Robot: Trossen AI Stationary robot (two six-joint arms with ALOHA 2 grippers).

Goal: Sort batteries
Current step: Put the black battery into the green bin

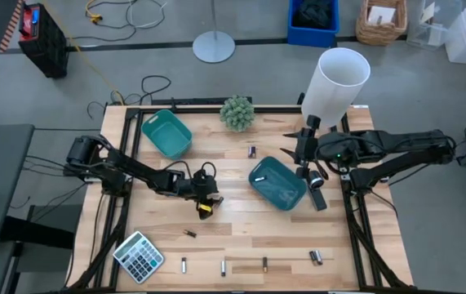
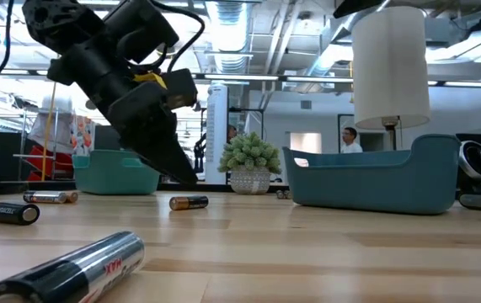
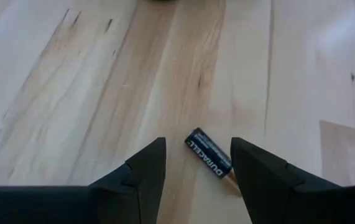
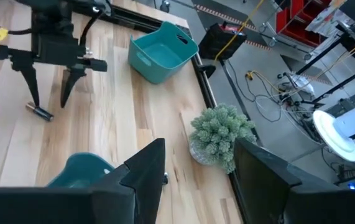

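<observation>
Duracell battery (image 3: pixel 209 161) at lower centre sits between left gripper (image 3: pixel 197 168) jaws, apart; pick step, next close and lift; right gripper (image 4: pixel 196 165) idle, jaws apart.

We take it for a robotics lab, bare grey concrete floor (image 1: pixel 241 73) around the pale wooden worktable (image 1: pixel 241 237), loose yellow cables (image 1: pixel 102 15), blue storage bin (image 1: pixel 312 23) beyond it

A calculator (image 1: pixel 139 256) lies at the surface's (image 1: pixel 241 237) lower left. A small plant (image 1: pixel 237 113) stands at upper centre, a white lamp (image 1: pixel 335 86) at upper right.
</observation>
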